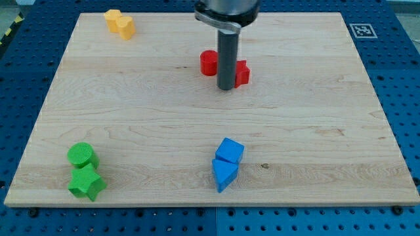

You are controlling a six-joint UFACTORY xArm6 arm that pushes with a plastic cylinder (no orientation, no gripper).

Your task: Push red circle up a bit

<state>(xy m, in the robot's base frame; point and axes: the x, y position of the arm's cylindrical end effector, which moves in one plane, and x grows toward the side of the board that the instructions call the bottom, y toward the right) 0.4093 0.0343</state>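
My dark rod comes down from the view's top centre, and my tip (226, 88) rests on the board between two red blocks. The red circle (209, 63) sits just left of the rod, partly hidden by it. A second red block (242, 73) of unclear shape sits just right of the rod. My tip is slightly below both red blocks and close to them; I cannot tell whether it touches either.
A yellow block pair (119, 23) lies at the top left. A green circle (82, 156) and a green star (86, 183) sit at the bottom left. A blue cube (230, 151) and a blue triangle (224, 174) sit at the bottom centre of the wooden board (315, 118).
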